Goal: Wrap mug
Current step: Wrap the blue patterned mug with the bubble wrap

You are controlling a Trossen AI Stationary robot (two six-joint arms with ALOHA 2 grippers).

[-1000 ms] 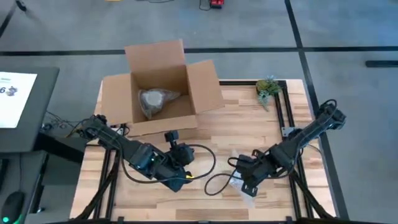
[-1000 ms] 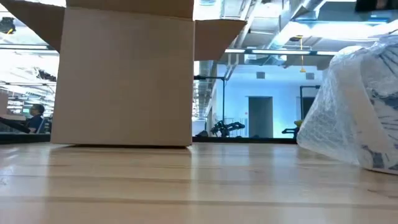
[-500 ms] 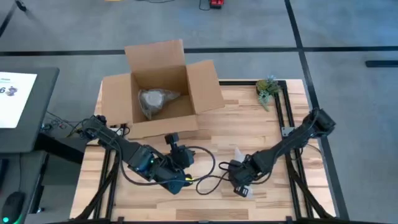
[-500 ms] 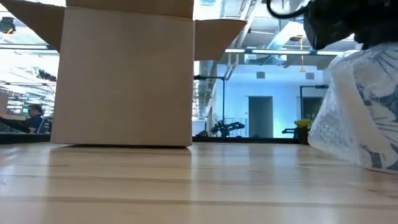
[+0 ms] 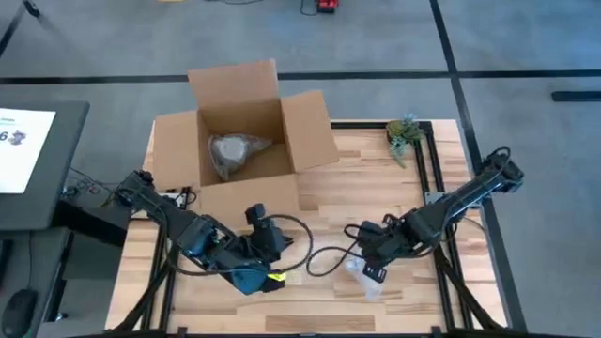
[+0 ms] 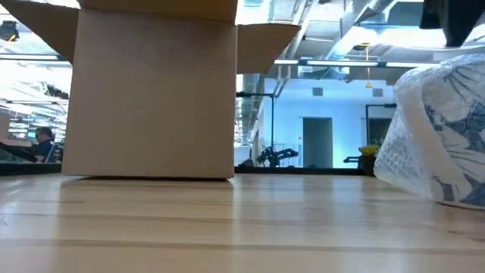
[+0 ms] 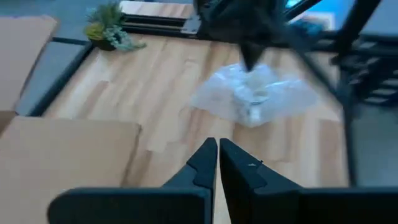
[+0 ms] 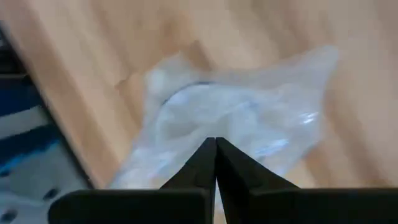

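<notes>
**Wrapped mug lies at the right, both grippers closed and empty**

At the far left of the table (image 5: 319, 183) stands an open box (image 5: 239, 127) with another wrapped bundle (image 5: 230, 150) inside. In front of the box, the left gripper (image 7: 217, 163) waits well above the wood, its fingers pressed together and holding nothing. Right of centre, near the front edge, lies the mug (image 5: 364, 274) in its bubble wrap. The right gripper (image 8: 215, 163) hangs just above it, fingers also together, gripping nothing.

The mug is probably ceramic, so fragile and rather heavy. The wrap is soft, loose and slippery. I think it is safer to grip across the mug body, not by the free plastic ends.
</notes>
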